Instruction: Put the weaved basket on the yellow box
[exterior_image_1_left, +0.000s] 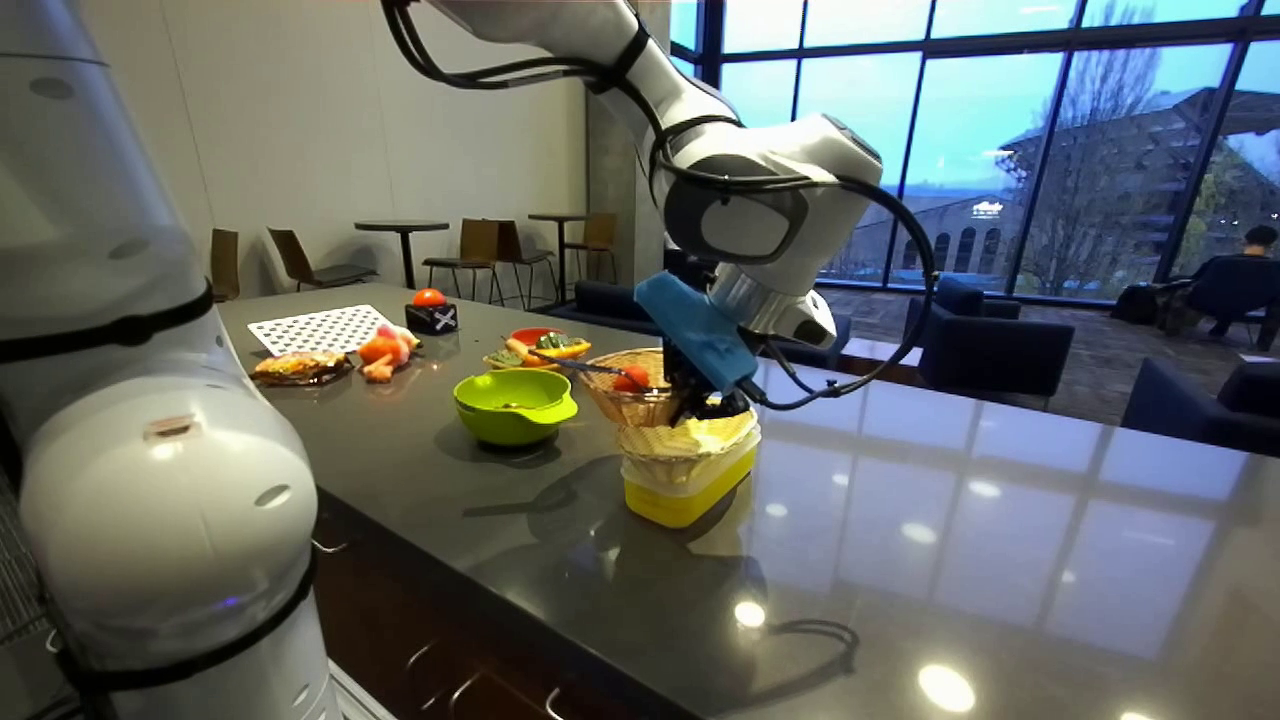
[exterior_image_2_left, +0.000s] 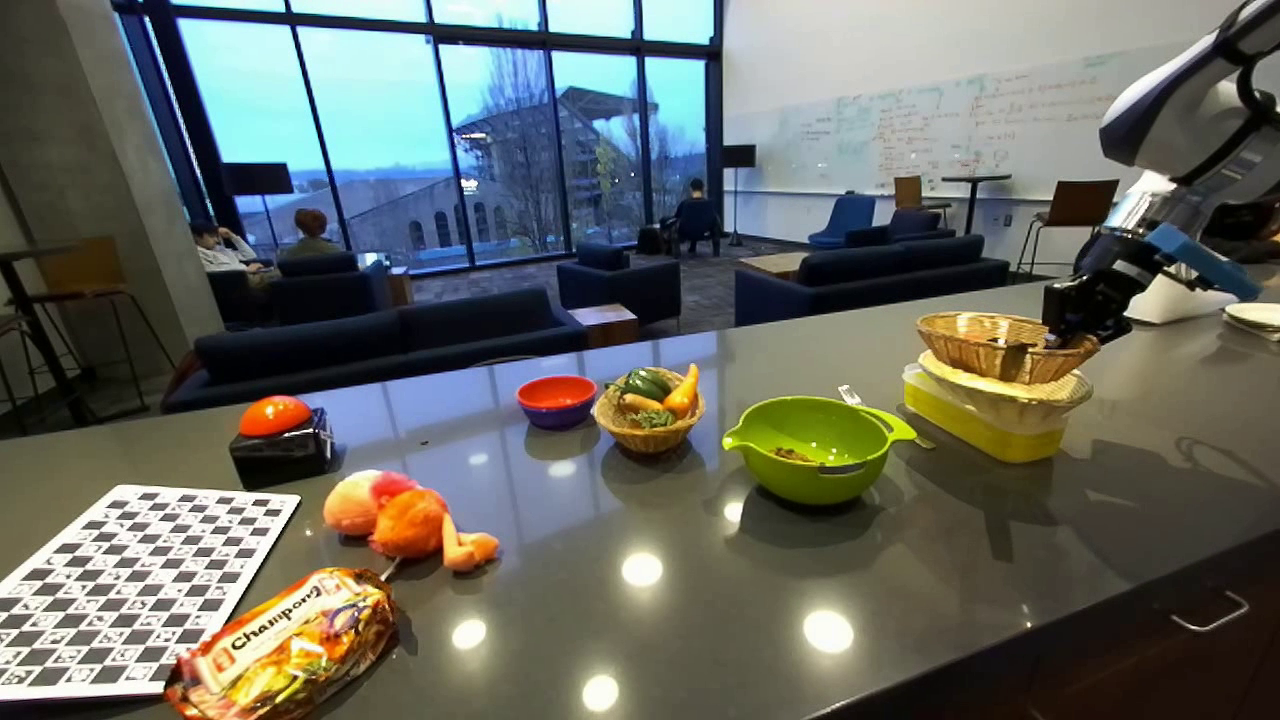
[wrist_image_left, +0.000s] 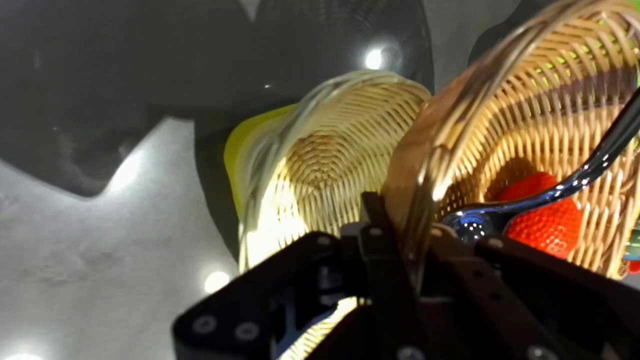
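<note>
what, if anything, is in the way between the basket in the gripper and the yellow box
A paler woven basket sits on the yellow box, covering much of its top, so the held basket would likely land on that instead.

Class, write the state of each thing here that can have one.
Gripper: shut on the woven basket
Woven basket: loaded with red fruit and dark utensil
Pale basket: mouth up on the yellow box
Yellow box: topped by that basket
Green bowl: upright, something small inside
Vegetable basket: upright, filled
Red-and-purple bowl: upright
Champong packet: lying flat, seal unclear
Red button: whether pressed, unclear
</note>
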